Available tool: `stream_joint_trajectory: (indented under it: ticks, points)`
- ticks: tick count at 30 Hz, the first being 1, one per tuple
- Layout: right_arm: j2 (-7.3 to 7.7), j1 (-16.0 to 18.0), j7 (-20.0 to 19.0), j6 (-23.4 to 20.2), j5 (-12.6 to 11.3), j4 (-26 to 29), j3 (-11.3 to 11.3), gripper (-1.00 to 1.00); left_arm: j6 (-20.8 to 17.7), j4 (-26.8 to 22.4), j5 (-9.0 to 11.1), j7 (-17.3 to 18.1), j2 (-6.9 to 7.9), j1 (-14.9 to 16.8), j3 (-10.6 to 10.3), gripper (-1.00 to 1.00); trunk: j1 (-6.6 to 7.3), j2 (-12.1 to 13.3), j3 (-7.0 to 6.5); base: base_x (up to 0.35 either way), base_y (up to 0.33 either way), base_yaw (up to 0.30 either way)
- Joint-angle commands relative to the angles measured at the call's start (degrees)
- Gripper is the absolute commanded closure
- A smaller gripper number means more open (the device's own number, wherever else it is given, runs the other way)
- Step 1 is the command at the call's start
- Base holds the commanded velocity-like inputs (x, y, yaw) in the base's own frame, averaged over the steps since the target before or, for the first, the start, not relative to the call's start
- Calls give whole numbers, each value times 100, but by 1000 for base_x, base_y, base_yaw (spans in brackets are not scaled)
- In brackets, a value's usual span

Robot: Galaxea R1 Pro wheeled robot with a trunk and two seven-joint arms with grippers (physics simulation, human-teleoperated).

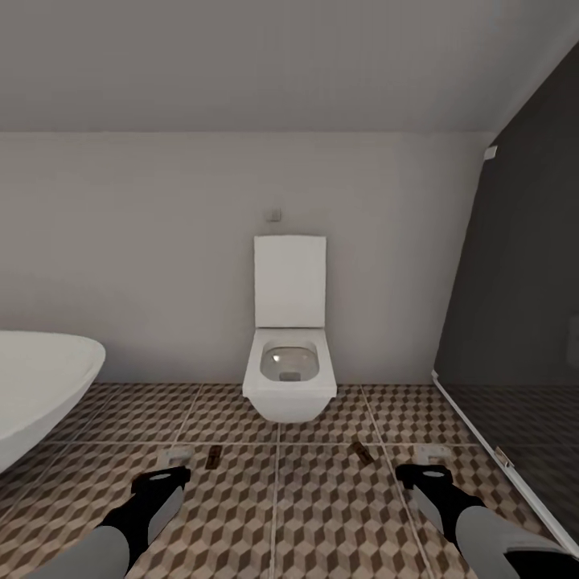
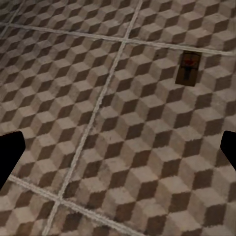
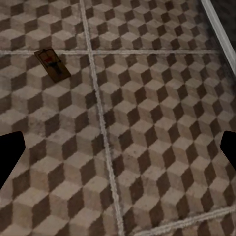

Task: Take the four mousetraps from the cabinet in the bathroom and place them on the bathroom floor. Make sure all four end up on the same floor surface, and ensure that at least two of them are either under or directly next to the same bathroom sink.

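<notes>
Lying apart on bathroom floor [image 1: 322,515], 2 mousetraps [image 1: 213,458] [image 1: 359,453], each just inward of a spread claw [image 1: 173,460] [image 1: 430,455]

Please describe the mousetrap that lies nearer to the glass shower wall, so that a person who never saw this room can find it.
Start at the white wall-hung toilet in the middle of the far wall and look down to the cube-patterned floor in front of it. Two small dark-brown mousetraps lie there; this mousetrap is on the side toward the dark glass shower wall. It lies askew, while the other mousetrap, toward the bathtub, lies straighter.
</notes>
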State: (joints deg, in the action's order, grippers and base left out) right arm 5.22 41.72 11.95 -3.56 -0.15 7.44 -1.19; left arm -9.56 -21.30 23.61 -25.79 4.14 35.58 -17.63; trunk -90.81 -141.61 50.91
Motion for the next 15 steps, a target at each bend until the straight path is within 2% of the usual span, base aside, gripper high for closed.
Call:
stream_joint_trajectory:
  ticks: [1,15]
  points:
    - [-15,-2,18,-19,-2,12,-13,-100,-38,-15,33,-41,8,1,-48,-100,24,39,-12,0,0,0]
    - [-9,-5,18,27,-10,12,-13,-100,-46,-9,38,-41,5,1,-39,-100,331,601,-264,0,0,0]
